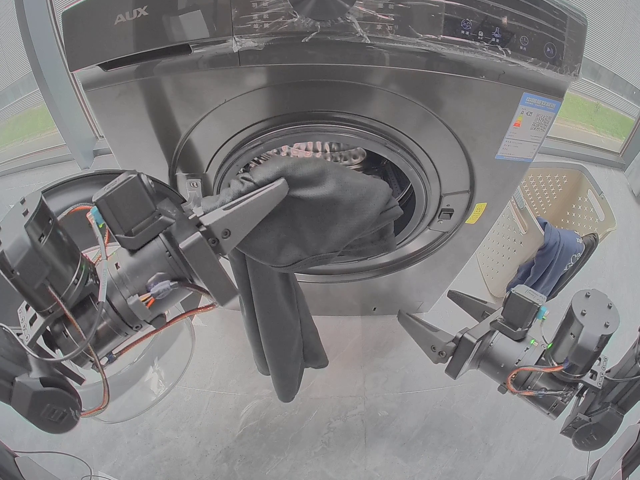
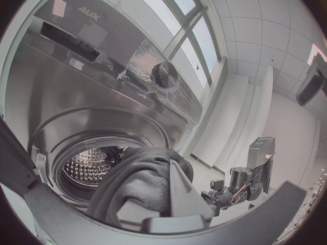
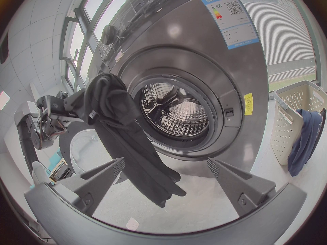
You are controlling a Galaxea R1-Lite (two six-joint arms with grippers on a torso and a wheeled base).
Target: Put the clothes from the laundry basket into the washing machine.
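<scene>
The washing machine [image 1: 153,111] stands open so I can push clothes in. The laundry basket [image 1: 567,195] beside it holds a blue cloth [image 1: 557,255]. My left hand [image 1: 277,191] grips the grey clothes [image 1: 320,215] at the round hole, with part hanging outside. My right hand [image 1: 427,308] waits low down, fingers spread, holding nothing.

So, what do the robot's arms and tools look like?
The left arm and right arm are black with round motor housings. The left tool and right tool have dark grey wedge-shaped fingers tapering to points. Orange and black cables loop around each wrist.
</scene>
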